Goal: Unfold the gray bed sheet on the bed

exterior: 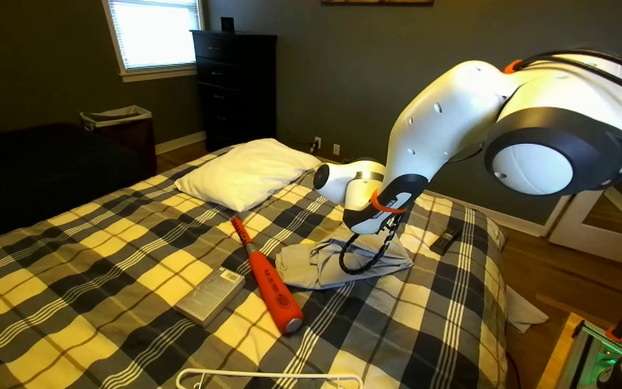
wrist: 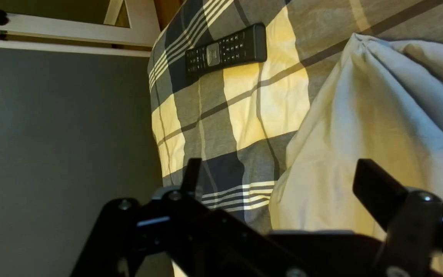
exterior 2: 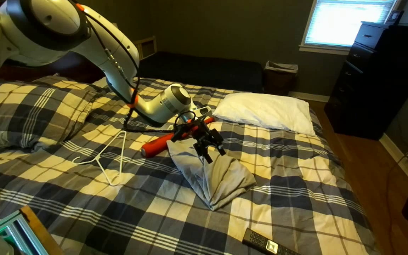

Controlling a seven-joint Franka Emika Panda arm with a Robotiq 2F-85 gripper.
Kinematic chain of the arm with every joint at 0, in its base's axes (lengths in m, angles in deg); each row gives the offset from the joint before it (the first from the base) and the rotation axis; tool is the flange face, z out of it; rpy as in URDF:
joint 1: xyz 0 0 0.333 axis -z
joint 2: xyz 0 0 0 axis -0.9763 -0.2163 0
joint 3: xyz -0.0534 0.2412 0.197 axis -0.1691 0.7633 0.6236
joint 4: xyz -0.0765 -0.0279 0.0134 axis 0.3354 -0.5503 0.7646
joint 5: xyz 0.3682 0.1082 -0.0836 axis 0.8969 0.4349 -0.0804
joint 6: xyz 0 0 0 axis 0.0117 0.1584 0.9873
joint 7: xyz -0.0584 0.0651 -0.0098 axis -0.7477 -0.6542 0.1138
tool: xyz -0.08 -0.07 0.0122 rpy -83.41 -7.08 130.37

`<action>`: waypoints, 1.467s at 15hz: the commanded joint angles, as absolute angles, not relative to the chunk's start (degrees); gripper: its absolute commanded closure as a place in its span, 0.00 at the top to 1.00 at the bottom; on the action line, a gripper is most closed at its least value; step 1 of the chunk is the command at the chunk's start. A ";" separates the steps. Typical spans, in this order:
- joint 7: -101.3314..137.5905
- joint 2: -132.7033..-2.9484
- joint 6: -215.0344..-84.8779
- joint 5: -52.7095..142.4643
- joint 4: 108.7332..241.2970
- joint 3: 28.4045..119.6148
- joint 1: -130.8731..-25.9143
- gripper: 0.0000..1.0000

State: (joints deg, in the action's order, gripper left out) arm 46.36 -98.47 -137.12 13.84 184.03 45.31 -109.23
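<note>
Sheet point(exterior 2: 221, 180): it lies bunched on the bed point(exterior: 397, 329), near the centre of the frame in both exterior views; we judge it not yet unfolded.
Pincer point(wrist: 280, 165): its fingers stand wide apart and we see nothing held between them; whether the tips touch the sheet, we cannot tell.
Creases: if the fingers close on several layers together, we fear the sheet would rise as one lump, because the folds lie tightly side by side.
Cover point(exterior 2: 175, 226): by pressing too low at the edge, we could pinch it together with the sheet, since both are soft.
Bat point(exterior: 262, 270): it lies just beside the sheet, to the left in an exterior view; a pull that way might jam the sheet against it or make it roll, its body being round.
Cable point(exterior: 354, 272): its loop hangs low in an exterior view, so in our opinion it could catch a raised fold.
Sheet cloth: light gray, soft-looking, with creases which spread like a fan from one pointed corner.
Cover pattern: plaid of dark, white and pale yellow, gently rumpled.
Bat surface: smooth red barrel, dark-patterned handle.
Pillow point(exterior 2: 264, 109): white, plump, softly wrinkled.
Remote point(wrist: 226, 49): slim black bar with rows of small keys.
Box point(exterior: 211, 296): flat, gray, straight-edged.
Hanger point(exterior 2: 122, 156): thin white triangle with a hook.
</note>
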 commanded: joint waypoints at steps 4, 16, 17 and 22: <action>38.80 -99.14 -129.24 9.18 178.64 56.87 -98.42 1.00; 25.09 -78.75 -146.98 10.47 201.03 71.87 -83.86 1.00; 24.54 -76.30 -150.39 10.48 204.04 72.20 -82.97 1.00; 17.16 -70.62 -173.20 6.09 215.22 70.19 -77.41 1.00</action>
State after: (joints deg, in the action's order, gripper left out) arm 22.58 -74.16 -162.07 7.84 208.35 70.35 -81.82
